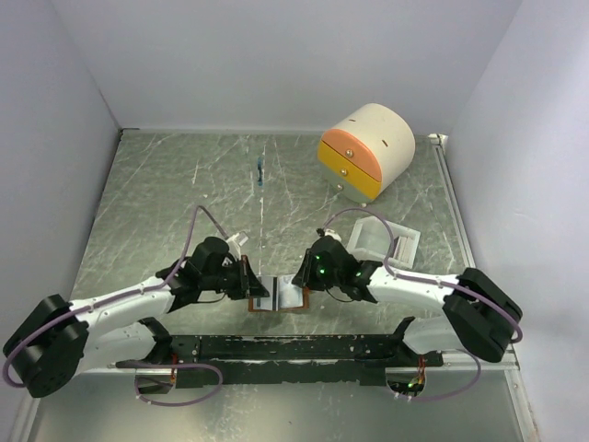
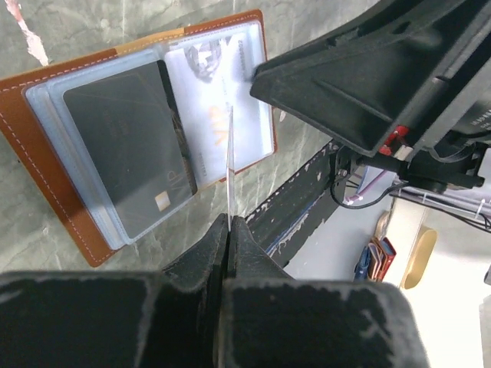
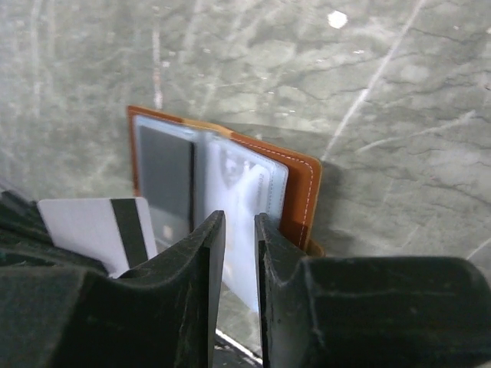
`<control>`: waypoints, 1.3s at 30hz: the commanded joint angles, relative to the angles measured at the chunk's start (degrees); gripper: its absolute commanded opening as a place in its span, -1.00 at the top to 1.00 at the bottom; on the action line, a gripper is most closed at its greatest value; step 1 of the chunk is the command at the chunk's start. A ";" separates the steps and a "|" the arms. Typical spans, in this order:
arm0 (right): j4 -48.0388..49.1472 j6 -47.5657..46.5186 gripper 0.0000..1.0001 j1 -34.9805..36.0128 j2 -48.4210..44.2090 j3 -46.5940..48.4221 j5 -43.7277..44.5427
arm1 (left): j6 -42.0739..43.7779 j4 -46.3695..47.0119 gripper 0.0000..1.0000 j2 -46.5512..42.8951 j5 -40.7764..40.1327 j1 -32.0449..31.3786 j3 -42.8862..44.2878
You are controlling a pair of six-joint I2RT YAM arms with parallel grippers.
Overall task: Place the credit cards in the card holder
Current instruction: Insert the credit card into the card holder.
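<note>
Card holder (image 2: 42, 153): brown leather bifold, lying open and flat on the grey-green marbled table (image 1: 184, 184), near the front edge, between the two grippers
Inside: dark grey card (image 2: 126, 153) in one clear pocket, pale printed card (image 2: 211, 115) in the pocket beside it
Left gripper (image 2: 230, 224): clamped tight on a white credit card (image 3: 84, 226) with a black stripe, held on edge just above the holder's dark-card side
Right gripper (image 3: 238, 230): jaws a narrow gap apart, poised at the edge of a clear pocket page; grip on that page not discernible
Elsewhere: white tray (image 1: 385, 241) just behind the right arm; cream-and-orange drawer box (image 1: 366, 147) further back on the right, well apart from the holder
</note>
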 commanded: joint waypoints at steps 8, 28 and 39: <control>-2.10 -1.67 0.60 0.36 5.63 -0.40 3.08 | -0.17 8.49 0.86 11.33 6.43 0.54 1.08; -3.28 -1.94 0.60 0.59 3.11 -1.38 4.84 | -1.38 6.82 0.86 17.82 4.18 1.75 2.92; -3.13 -2.03 0.62 0.66 3.13 -1.64 4.87 | -0.92 7.30 0.86 18.91 1.47 1.98 3.15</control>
